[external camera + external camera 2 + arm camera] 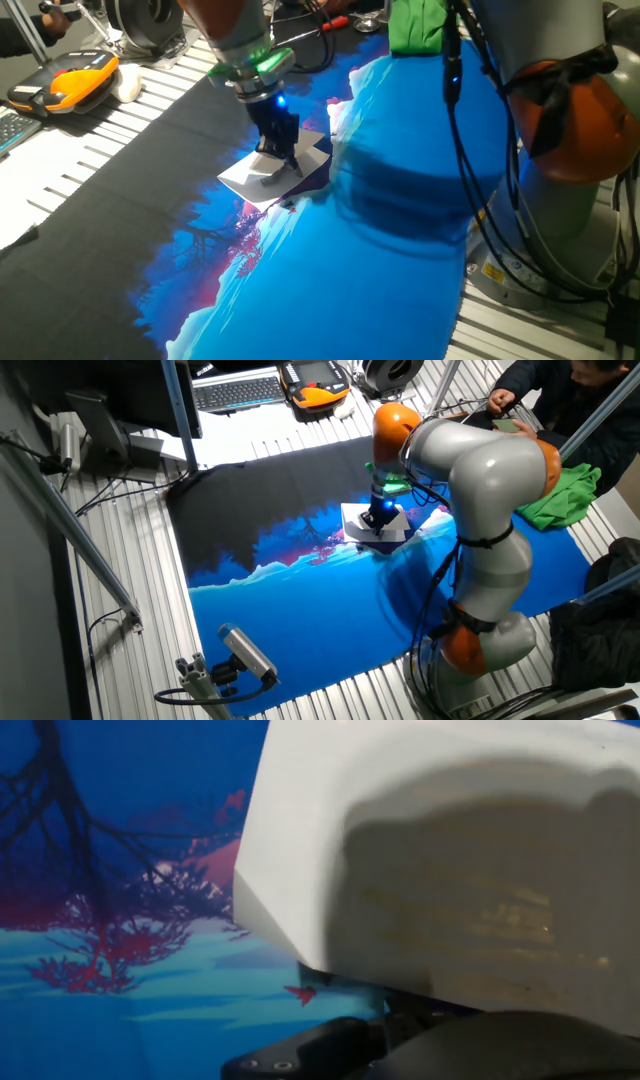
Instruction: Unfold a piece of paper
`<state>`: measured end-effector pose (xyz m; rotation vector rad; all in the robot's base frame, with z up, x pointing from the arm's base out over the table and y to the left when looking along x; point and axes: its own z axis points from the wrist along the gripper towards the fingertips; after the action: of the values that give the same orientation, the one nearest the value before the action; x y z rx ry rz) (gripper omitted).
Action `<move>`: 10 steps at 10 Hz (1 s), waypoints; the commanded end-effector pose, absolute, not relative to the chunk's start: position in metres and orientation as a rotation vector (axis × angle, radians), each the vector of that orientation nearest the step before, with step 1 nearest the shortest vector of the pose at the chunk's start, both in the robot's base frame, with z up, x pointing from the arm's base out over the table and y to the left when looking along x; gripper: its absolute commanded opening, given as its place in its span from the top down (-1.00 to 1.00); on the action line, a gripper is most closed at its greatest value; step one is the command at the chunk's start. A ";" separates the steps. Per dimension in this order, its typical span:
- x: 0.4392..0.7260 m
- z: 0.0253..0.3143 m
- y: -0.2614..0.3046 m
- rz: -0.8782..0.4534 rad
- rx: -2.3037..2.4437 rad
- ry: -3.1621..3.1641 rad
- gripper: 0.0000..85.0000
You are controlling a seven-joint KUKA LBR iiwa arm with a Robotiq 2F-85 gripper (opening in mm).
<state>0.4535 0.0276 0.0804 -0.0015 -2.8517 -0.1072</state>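
The piece of paper [250, 178] is small and white and is raised above the blue printed cloth [400, 230] near its dark upper part. One flap stands up beside the fingers. My gripper [284, 160] stays still at the sheet, fingers closed together. In the other fixed view the paper [358, 518] shows under the gripper [381, 525]. In the hand view the paper [330, 840] fills the upper right, raised close to the camera, above one dark finger [330, 1045]. The grip itself is partly hidden.
A green cloth [415, 25] lies at the far edge, also seen in the other fixed view [560, 495]. An orange and black device [75, 80] and a keyboard [235, 392] sit off the cloth. A person [560, 390] stands nearby. The arm's cables [470, 150] hang over the cloth.
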 end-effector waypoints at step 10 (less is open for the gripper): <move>0.497 0.108 0.013 -0.125 -0.161 -3.263 1.00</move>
<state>0.4977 0.0136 0.1080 -0.1686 -3.1963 -0.1215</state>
